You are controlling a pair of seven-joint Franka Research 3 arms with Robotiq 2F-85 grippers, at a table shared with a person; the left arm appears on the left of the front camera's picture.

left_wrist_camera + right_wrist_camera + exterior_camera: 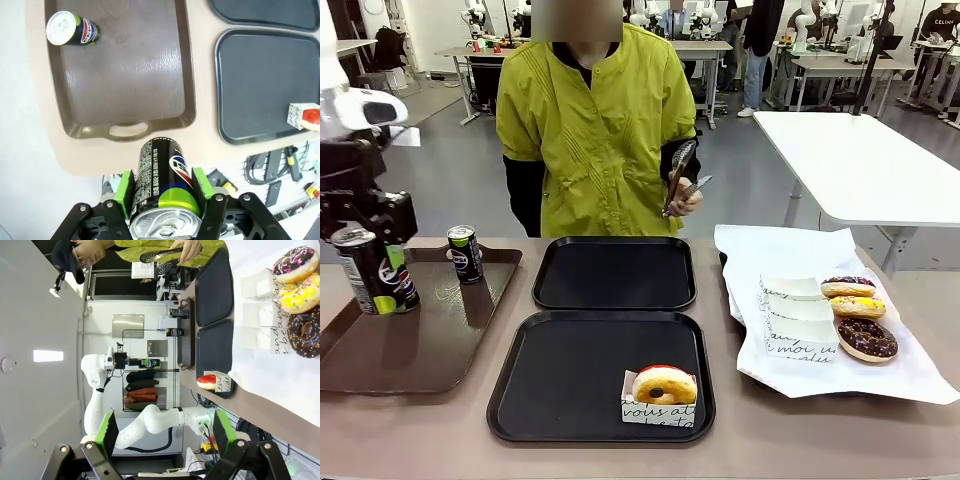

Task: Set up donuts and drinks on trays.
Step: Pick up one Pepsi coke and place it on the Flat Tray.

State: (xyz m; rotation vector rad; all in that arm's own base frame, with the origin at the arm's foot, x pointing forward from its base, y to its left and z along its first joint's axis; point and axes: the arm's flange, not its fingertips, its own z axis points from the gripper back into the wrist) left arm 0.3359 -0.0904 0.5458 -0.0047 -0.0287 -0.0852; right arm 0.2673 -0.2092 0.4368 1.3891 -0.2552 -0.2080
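In the left wrist view, the soda can's (pixel 160 170) silver top is cut off by the bottom edge, and its flanks are covered by the left gripper's (pixel 161 186) green pads (pixel 124 187). The sleeved donut (pixel 304 116) is clipped by the right edge, the far black tray (pixel 265 12) by the top edge. In the front view, the brown tray (pixel 420 340) is cut by the left edge.

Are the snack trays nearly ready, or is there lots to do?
Just started. Done: one donut sits on the near black tray. In hand: the left pincer holds a can up over the brown tray. Left: the far black tray has no food or drink yet; two more cans and three donuts wait.
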